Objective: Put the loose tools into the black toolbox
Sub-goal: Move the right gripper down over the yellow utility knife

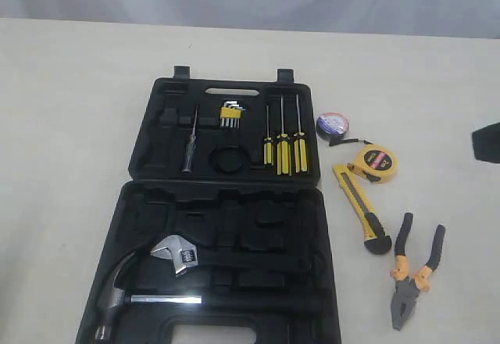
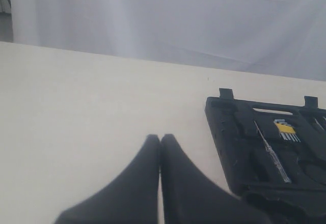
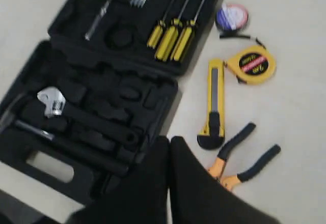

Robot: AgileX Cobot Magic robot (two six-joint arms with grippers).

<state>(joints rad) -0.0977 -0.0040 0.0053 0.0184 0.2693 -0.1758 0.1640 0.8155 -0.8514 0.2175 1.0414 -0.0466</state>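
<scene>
Black left gripper (image 2: 160, 138): fingers pressed together, nothing between them. Black toolbox (image 1: 234, 195) lies open to its right, apart from tips. Near half holds steel hammer (image 1: 125, 293) and silver adjustable wrench (image 1: 178, 254). Far half holds thin probe (image 1: 188, 152), hex keys (image 1: 230, 115), three yellow-handled screwdrivers (image 1: 283, 152). Loose on table (image 1: 70, 125), between case and right gripper (image 3: 169, 140): black tape roll (image 1: 333, 125), yellow tape measure (image 1: 376, 162), utility knife (image 1: 361, 207), pliers (image 1: 414, 270). Right gripper fingers closed together, empty; pliers nearest its tips, knife next, tape roll farthest.
</scene>
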